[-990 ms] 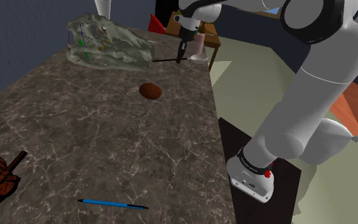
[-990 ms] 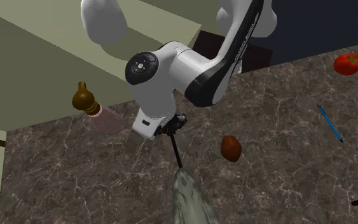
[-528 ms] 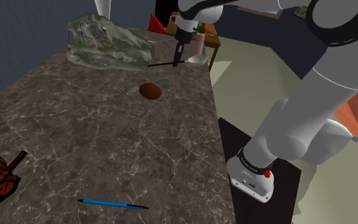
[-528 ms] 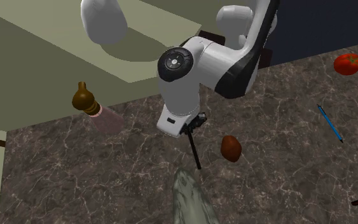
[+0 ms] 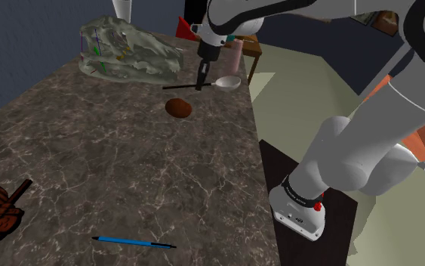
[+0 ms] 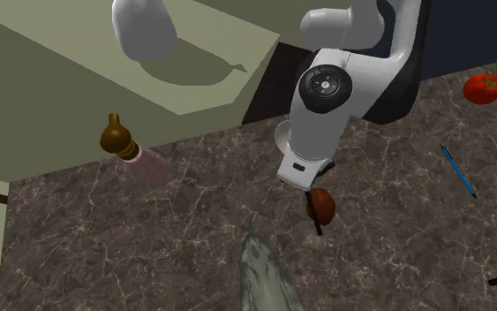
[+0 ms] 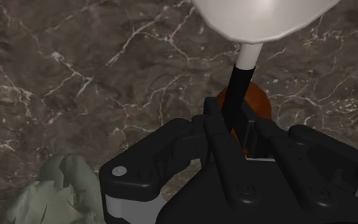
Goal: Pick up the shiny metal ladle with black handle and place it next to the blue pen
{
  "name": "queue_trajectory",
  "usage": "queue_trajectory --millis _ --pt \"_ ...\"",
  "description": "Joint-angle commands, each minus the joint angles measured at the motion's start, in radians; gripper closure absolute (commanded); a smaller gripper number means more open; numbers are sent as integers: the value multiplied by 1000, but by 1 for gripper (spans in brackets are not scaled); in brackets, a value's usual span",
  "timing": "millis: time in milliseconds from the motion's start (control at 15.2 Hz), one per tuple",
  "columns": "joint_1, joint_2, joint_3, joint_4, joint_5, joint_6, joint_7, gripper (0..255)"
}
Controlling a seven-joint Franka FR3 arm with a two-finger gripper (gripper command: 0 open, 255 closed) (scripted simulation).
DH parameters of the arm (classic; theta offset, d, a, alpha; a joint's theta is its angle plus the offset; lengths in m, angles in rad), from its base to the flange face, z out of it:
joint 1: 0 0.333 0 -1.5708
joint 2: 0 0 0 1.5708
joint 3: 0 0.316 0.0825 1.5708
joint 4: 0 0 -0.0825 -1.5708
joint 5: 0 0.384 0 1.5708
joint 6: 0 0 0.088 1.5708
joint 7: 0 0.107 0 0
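Over the counter [image 5: 127, 166], gripper [image 5: 201, 83] clamps ladle [image 5: 227, 82] by its black handle; pen [image 5: 133, 242] lies well apart, at seven o'clock in shoulder view.

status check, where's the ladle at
Gripper shut on the ladle, at its black handle. It hangs above a brown lump. Blue pen far across the table.

marble counter [image 5: 127, 166] | skull [image 5: 131, 53] | brown lump [image 5: 178, 108] | blue pen [image 5: 131, 242]
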Motion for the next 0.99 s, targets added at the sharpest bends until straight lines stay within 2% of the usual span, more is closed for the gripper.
queue_trajectory --millis 0,462,924 --pt "19 -30 30 -30 -5 8 54 255" --pt "90 -95 144 -107 2 40 232 255" --pt "164 -108 262 -127 21 68 410 255"
